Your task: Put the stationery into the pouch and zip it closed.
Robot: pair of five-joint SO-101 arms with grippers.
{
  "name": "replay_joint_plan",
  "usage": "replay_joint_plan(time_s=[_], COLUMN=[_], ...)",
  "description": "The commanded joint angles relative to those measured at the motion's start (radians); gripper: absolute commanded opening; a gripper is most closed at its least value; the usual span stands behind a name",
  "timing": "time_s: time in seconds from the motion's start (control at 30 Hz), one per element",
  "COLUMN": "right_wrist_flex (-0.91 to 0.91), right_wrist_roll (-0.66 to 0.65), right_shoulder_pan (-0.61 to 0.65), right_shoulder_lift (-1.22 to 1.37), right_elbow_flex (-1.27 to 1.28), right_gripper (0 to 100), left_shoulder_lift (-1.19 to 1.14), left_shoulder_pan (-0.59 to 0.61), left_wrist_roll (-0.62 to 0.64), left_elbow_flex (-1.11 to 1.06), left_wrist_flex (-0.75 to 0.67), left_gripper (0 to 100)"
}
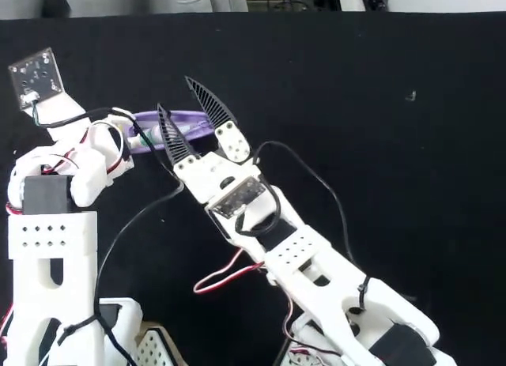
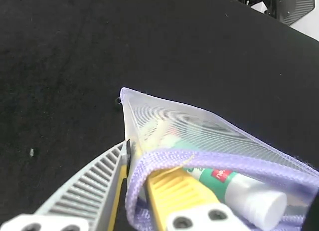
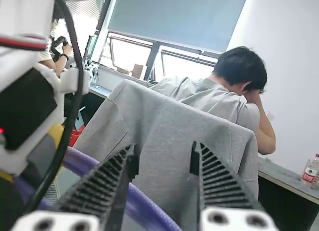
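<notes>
Right gripper (image 1: 173, 92) jaws apart, straddling mesh pouch (image 1: 192, 123) (long axis crosswise to them); left gripper (image 2: 137, 163) clamped on pouch's end.

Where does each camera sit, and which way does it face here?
High view: fixed above the table, looking down; the left arm and right arm show, with the right gripper open at the pouch.
Left wrist view: on the left arm, looking down along the left gripper, shut on the pouch rim; a glue stick lies inside.
Right wrist view: on the right arm, facing level into the room behind; its open gripper shows.
Shared: all three show the pouch.
</notes>
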State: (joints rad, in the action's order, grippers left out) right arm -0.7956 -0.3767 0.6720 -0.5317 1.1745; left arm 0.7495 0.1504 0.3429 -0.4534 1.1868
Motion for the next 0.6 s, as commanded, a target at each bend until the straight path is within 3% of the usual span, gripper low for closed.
replay_joint_plan(time_s=[0.0, 0.27, 0.37, 0.57], right_wrist_flex=[0.117, 0.612, 0.712, 0.891], right_wrist_roll=[-0.068, -0.071, -0.071, -0.057], right_shoulder_pan=[0.041, 0.052, 0.049, -0.06], right_shoulder_lift=[-0.096, -0.403, -0.467, -0.486], right_elbow_flex=[-0.033, -0.196, -0.251, -0.412], right_gripper=[16.2, 16.2, 16.2, 16.2], left_shoulder_lift=[-0.002, 0.0, -0.014, -0.107], left_shoulder_pan=[0.012, -0.053, -0.117, -0.13], left_wrist_roll=[0.011, -0.026, -0.173, -0.186], left_elbow_flex=[0.005, 0.117, 0.226, 0.421], left_wrist_flex=[-0.014, -0.015, 0.075, 0.199], left_gripper=[3, 3, 3, 3])
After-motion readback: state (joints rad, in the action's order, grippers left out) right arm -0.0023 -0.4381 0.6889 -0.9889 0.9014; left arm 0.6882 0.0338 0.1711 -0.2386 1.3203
